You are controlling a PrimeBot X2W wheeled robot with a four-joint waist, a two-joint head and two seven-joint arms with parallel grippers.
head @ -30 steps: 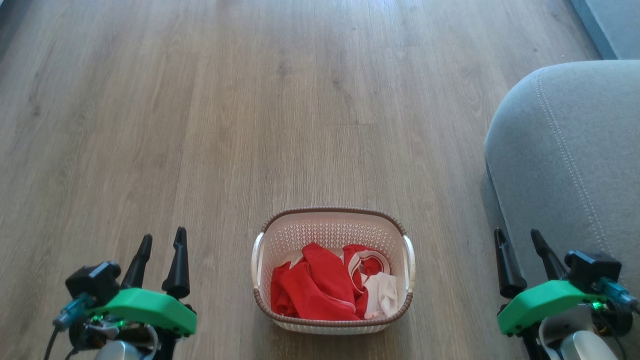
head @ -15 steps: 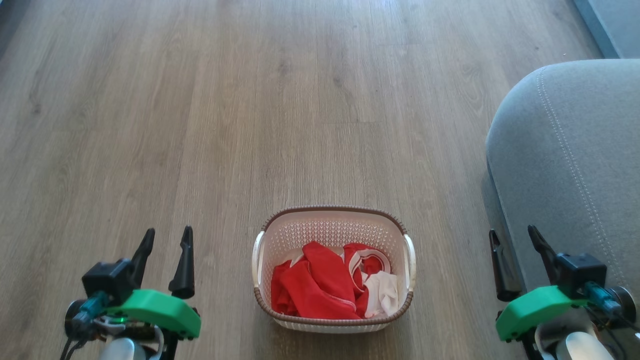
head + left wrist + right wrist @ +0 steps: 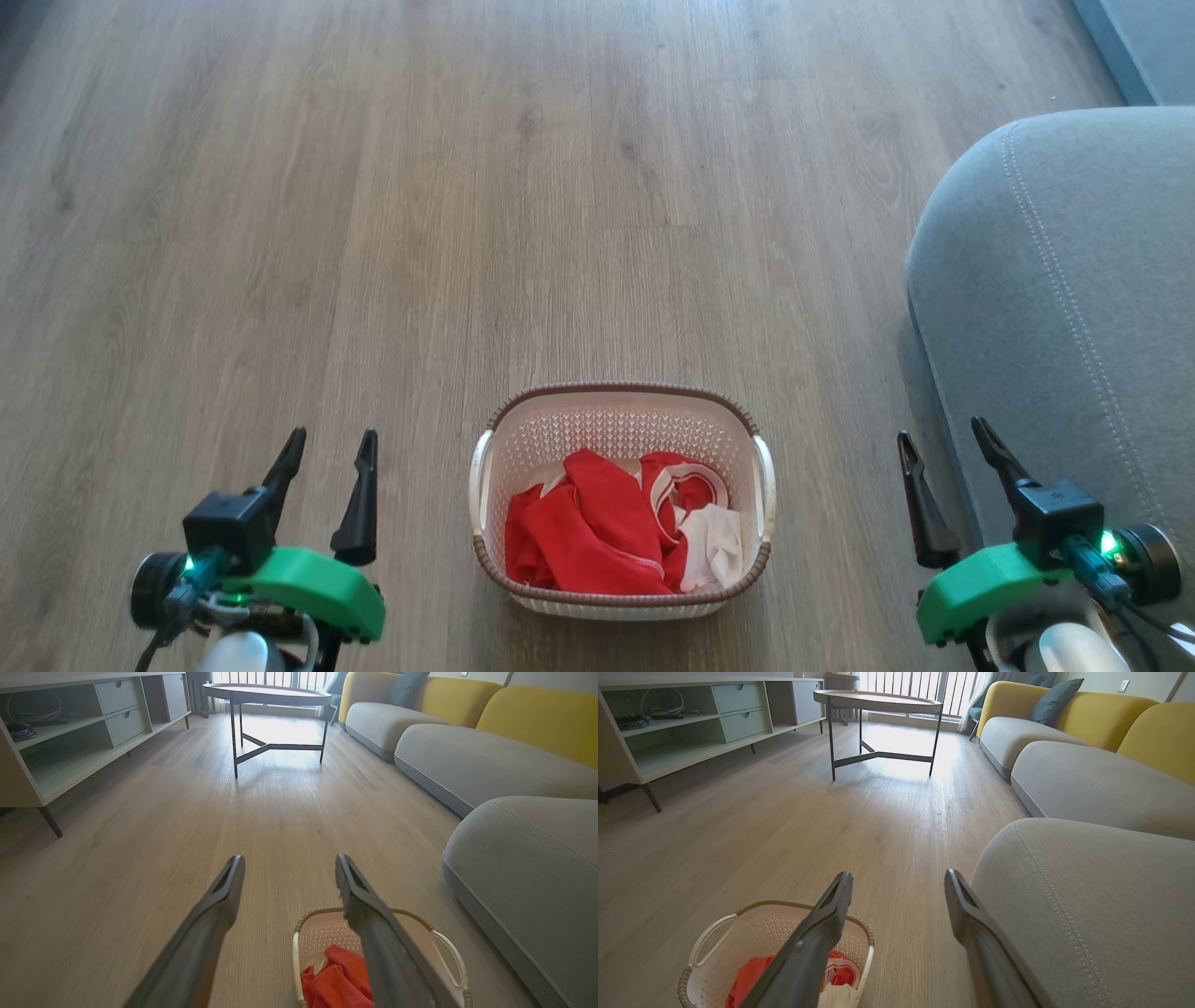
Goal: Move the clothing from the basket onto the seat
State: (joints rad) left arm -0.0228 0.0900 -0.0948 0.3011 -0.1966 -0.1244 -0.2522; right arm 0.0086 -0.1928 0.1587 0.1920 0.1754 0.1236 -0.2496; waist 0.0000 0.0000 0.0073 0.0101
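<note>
Hovering beside the laundry basket [image 3: 621, 390], left gripper [image 3: 333, 439] and right gripper [image 3: 940, 431] are holding jaws apart, empty. Red clothing [image 3: 597, 541] is lying inside; grasp not yet begun. Next move is likely needing a reach down, then carrying to grey seat [image 3: 1074, 280].

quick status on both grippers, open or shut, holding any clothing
Left gripper: open, empty, left of the basket.
Right gripper: open, empty, between the basket and the seat.

Both open end effectors edge inward: left end effector [image 3: 334, 434] and right end effector [image 3: 940, 427] now sit nearer the basket [image 3: 621, 388].
</note>
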